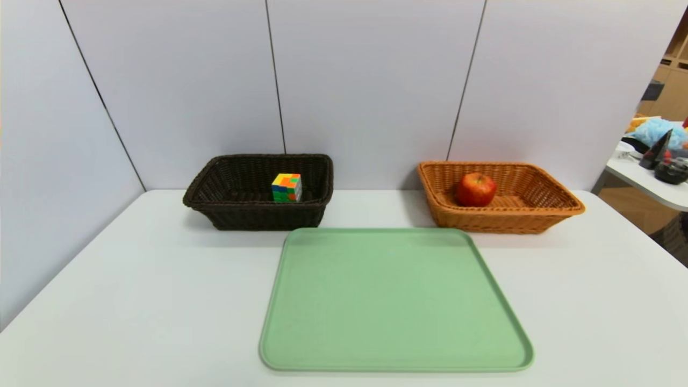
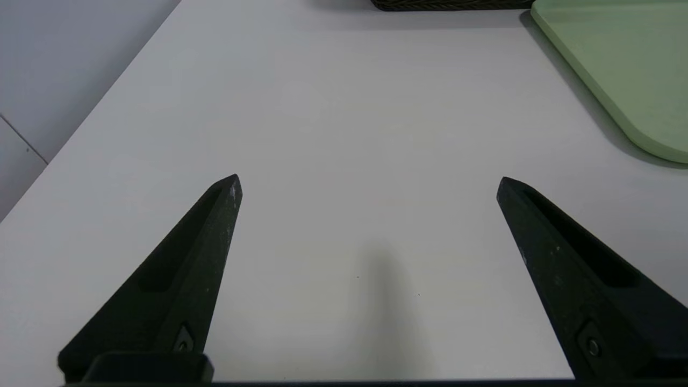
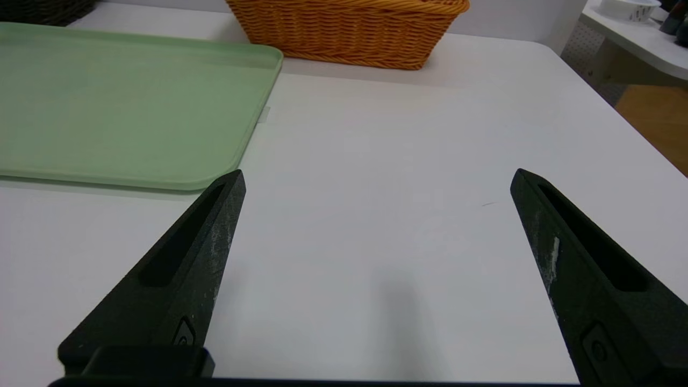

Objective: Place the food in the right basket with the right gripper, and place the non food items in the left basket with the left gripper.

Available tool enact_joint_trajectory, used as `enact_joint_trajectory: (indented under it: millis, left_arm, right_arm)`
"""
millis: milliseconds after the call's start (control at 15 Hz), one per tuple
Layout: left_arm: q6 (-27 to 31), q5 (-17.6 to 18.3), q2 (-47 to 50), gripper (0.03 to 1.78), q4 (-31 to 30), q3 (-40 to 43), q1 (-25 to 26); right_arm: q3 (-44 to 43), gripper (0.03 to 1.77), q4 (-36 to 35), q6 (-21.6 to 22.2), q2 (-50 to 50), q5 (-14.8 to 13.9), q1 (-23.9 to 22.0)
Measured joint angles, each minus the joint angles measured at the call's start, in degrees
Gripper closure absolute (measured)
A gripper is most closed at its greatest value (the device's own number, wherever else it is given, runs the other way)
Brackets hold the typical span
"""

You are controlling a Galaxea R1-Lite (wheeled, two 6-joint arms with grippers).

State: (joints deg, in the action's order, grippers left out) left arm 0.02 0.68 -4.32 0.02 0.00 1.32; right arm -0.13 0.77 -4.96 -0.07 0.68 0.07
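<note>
Where the white table (image 1: 188, 301) fills the lower frame before pale wall panels (image 1: 365, 80), a green tray (image 1: 395, 301) lies at lower centre. Behind it, the orange-tan basket (image 1: 500, 220), upper right, contains the red apple (image 1: 476, 190); the dark brown basket (image 1: 263, 217), left of centre, contains the puzzle cube (image 1: 286, 188). Over the table, the left gripper (image 2: 370, 185) and right gripper (image 3: 378, 177) hang wide apart-jawed, gripping nothing.

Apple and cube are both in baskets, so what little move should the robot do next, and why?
Probably just rest both open grippers: the apple sits in the orange basket, the cube in the dark one, and the tray is bare.
</note>
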Motion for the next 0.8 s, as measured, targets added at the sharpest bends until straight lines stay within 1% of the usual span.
enact_joint_trajectory:
  millis: [533,800]
  left_arm:
    - [-1.8,-0.1,4.0,0.12,0.0,0.0,-0.2]
    - [-1.8,0.0,4.1,0.12,0.0,0.0,-0.2]
  right_arm:
    - [0.0,0.1,-0.1,0.2,0.0,0.0,0.0]
    - [0.1,0.1,-0.3,1.6,0.0,-0.3,0.0]
